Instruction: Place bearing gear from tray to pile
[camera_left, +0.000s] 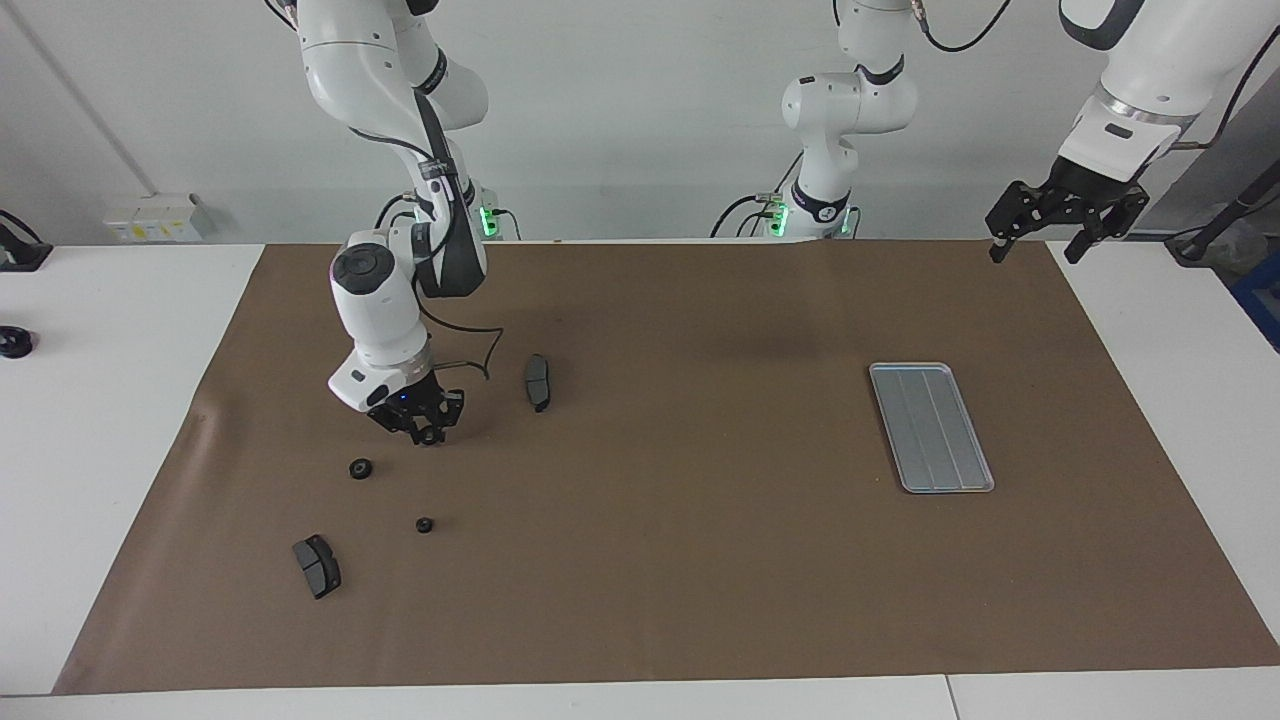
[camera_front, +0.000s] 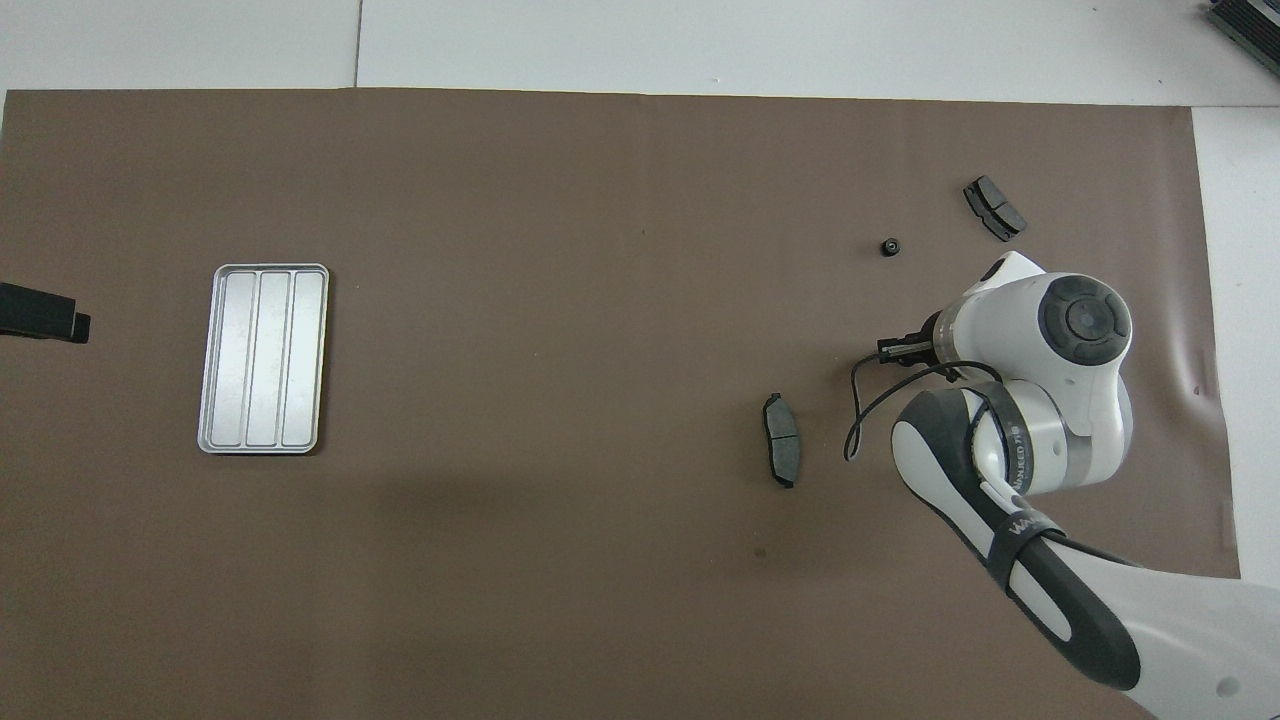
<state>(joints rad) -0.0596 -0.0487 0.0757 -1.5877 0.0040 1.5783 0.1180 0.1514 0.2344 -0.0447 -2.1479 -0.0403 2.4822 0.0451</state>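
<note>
Facing view showed two small black gears (camera_left: 361, 468) (camera_left: 424, 524) lying on the brown mat (camera_left: 660, 560) toward the right arm's end, among two dark brake pads (camera_left: 317, 566) (camera_left: 537, 382); the larger gear lay nearer the robots. The tray (camera_left: 931, 427) sat bare, well apart, toward the left arm's end. The right gripper (camera_left: 428, 432) hung over the mat near the larger gear, holding nothing visible; its spread could not be told. The left gripper (camera_left: 1034, 247) waited raised over the mat's corner, fingers apart, empty.
</note>
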